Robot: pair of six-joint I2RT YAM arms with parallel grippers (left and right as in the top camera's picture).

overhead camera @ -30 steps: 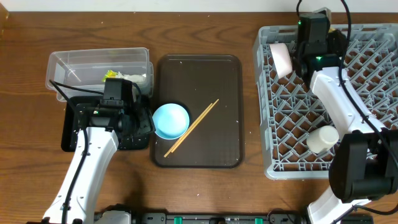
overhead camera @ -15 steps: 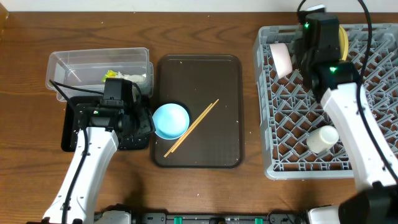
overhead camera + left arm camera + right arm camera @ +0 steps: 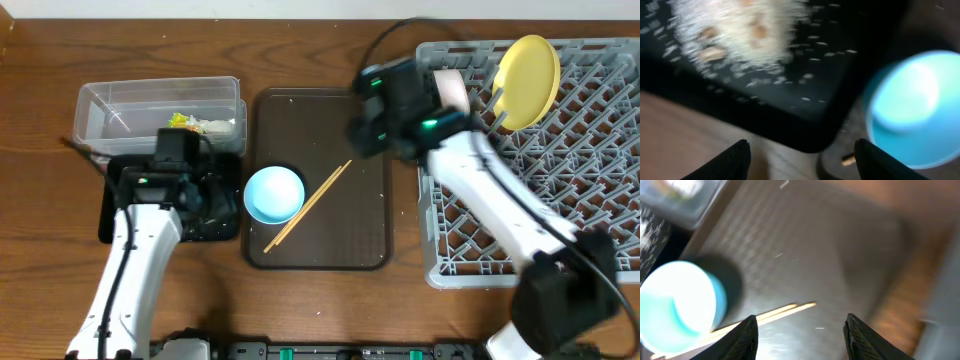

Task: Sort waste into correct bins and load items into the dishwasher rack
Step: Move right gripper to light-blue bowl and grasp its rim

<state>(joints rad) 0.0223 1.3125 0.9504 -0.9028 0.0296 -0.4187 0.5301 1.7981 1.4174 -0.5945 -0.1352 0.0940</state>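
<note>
The yellow plate [image 3: 527, 68] stands on edge in the grey dishwasher rack [image 3: 600, 150], with the white bowl [image 3: 452, 92] at the rack's left. My right gripper [image 3: 360, 130] is open and empty above the brown tray's upper right; its wrist view [image 3: 802, 337] shows the light blue bowl [image 3: 680, 305] and two chopsticks [image 3: 775, 314]. The bowl [image 3: 274, 193] and chopsticks [image 3: 308, 205] lie on the brown tray. My left gripper [image 3: 215, 200], open and empty [image 3: 802, 160], hovers over the black tray [image 3: 805, 115] strewn with rice grains [image 3: 740, 30]. The wrapper [image 3: 182, 121] lies in the clear tub [image 3: 120, 100]. The cup is hidden.
The dark brown serving tray [image 3: 340, 130] lies between the bins and the rack. My right arm stretches across the rack's left side. The black tray [image 3: 112, 222] sits just in front of the clear tub. Bare wooden table [image 3: 300, 40] runs along the far edge.
My right arm has swung left from the rack's far side to over the brown tray, leaving the yellow plate standing in the rack. My left arm has shifted slightly left.
</note>
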